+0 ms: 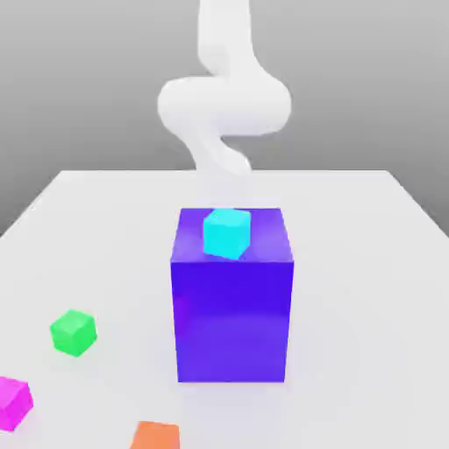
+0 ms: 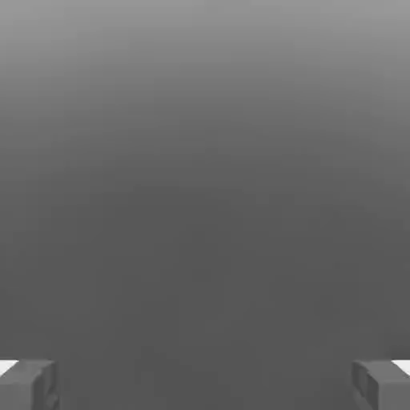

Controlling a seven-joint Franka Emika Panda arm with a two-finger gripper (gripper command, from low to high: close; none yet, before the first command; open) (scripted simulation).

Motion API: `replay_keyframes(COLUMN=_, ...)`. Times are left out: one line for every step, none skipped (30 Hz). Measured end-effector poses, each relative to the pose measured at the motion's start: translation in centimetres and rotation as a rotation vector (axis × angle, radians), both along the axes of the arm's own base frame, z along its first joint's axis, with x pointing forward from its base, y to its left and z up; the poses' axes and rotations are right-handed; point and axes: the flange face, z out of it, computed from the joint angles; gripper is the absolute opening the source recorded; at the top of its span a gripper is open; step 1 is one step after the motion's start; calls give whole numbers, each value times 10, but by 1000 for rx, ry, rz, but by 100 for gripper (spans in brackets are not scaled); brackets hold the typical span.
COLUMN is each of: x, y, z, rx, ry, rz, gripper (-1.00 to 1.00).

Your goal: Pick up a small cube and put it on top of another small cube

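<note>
The small magenta cube (image 1: 12, 402) lies on the white table (image 1: 368, 263) at the exterior view's near left edge, partly cut off by the frame. A small cyan cube (image 1: 227, 232) rests on top of a large blue block (image 1: 232, 298) in the middle of the table. My white arm (image 1: 224, 101) rises behind the block, far from the magenta cube. In the hand view my gripper (image 2: 205, 386) is open, its two grey fingertips (image 2: 28, 384) set wide apart with nothing between them, facing plain grey background.
A small green cube (image 1: 73, 332) sits left of the blue block. An orange cube (image 1: 155, 435) lies at the near edge, partly cut off. The tall blue block stands between the arm and the near cubes.
</note>
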Motion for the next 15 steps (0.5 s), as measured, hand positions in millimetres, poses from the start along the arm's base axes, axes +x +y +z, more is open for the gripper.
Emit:
replay_keyframes(x=13, y=-8, z=-13, rx=25, ry=25, rz=-54, gripper=0)
replay_keyframes(x=25, y=-17, z=-26, rx=48, ry=49, rz=-105, gripper=0)
replay_keyframes(x=37, y=-26, z=-40, rx=71, ry=71, rz=-156, gripper=0)
replay_keyframes(x=47, y=-36, z=-53, rx=94, ry=92, rz=-208, gripper=0)
replay_keyframes(x=57, y=-45, z=-67, rx=116, ry=113, rz=-259, gripper=0)
replay_keyframes(x=66, y=-55, z=-82, rx=139, ry=134, rz=-310, gripper=0)
replay_keyframes(x=74, y=-66, z=-96, rx=161, ry=154, rz=-361, gripper=0)
replay_keyframes(x=82, y=-76, z=-112, rx=183, ry=173, rz=-413, gripper=0)
replay_keyframes(x=88, y=-87, z=-127, rx=205, ry=192, rz=-465, gripper=0)
replay_keyframes(x=95, y=-98, z=-143, rx=227, ry=210, rz=-517, gripper=0)
replay_keyframes(x=100, y=-110, z=-159, rx=250, ry=229, rz=-570, gripper=0)
replay_keyframes(x=104, y=-121, z=-175, rx=272, ry=246, rz=-623, gripper=0)
replay_keyframes(x=108, y=-132, z=-192, rx=294, ry=264, rz=-676, gripper=0)
replay_keyframes(x=111, y=-144, z=-209, rx=316, ry=281, rz=-729, gripper=0)
replay_keyframes(x=113, y=-155, z=-226, rx=338, ry=298, rz=-782, gripper=0)
